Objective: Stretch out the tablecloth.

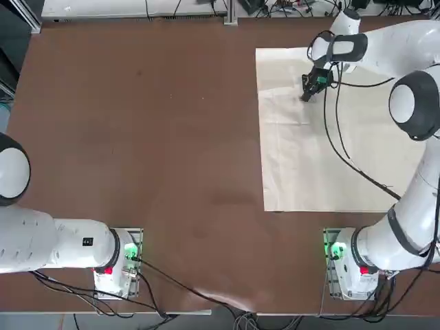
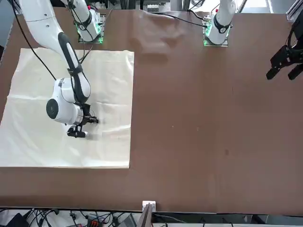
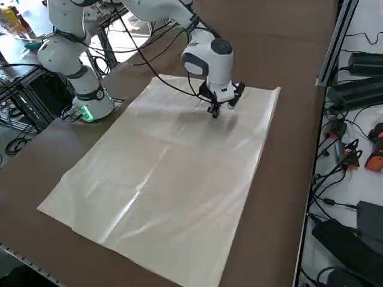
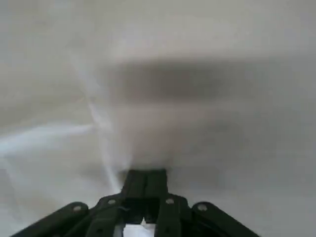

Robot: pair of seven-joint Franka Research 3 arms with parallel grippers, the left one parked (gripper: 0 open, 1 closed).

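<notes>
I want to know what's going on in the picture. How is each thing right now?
Tablecloth: spread flat on the table, soft creases, lying on the robot's right side.
Right gripper: shut, tips down on the tablecloth near its far end.
Table: brown, partly covered by the tablecloth.

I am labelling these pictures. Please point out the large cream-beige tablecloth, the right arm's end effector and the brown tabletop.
Large cream-beige tablecloth [image 1: 309,158]: top view, creased middle area.
Right end effector [image 3: 215,113]: right side view, shut fingertips above the cloth.
Brown tabletop [image 2: 213,118]: front view, bare surface.
</notes>
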